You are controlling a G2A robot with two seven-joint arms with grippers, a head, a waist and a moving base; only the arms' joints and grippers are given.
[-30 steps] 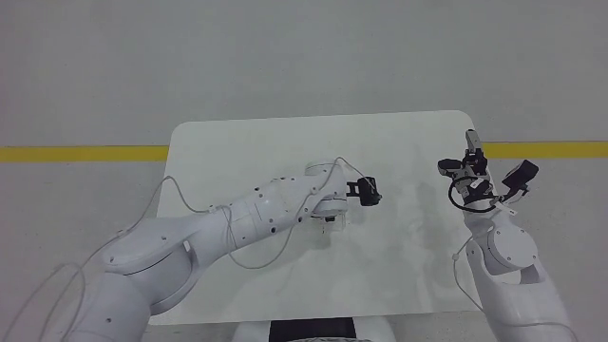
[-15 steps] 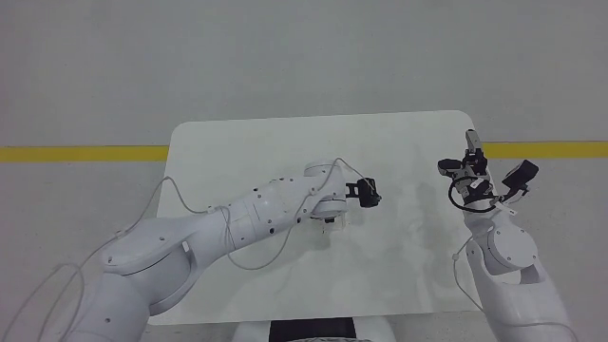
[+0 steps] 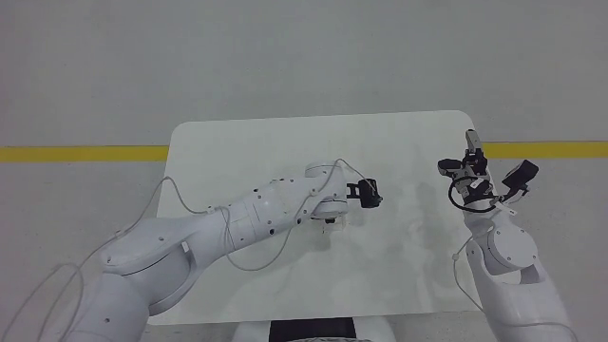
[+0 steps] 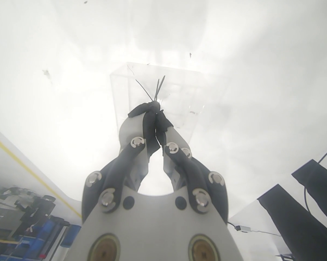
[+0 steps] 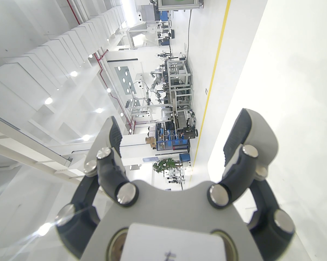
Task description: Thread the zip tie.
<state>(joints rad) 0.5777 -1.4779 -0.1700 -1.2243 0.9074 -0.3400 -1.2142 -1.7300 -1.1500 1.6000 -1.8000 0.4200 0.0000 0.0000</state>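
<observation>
Top view: left jaws over mid tabletop [image 3: 285,142], right jaws beside its right edge. Left wrist view: clamped on zip tie [image 4: 158,89], close to clear box [image 4: 177,93] on white tabletop. Right wrist view: spread, empty; factory hall [image 5: 169,88] beyond tabletop. Likely holding before threading; next, tail into head.
</observation>
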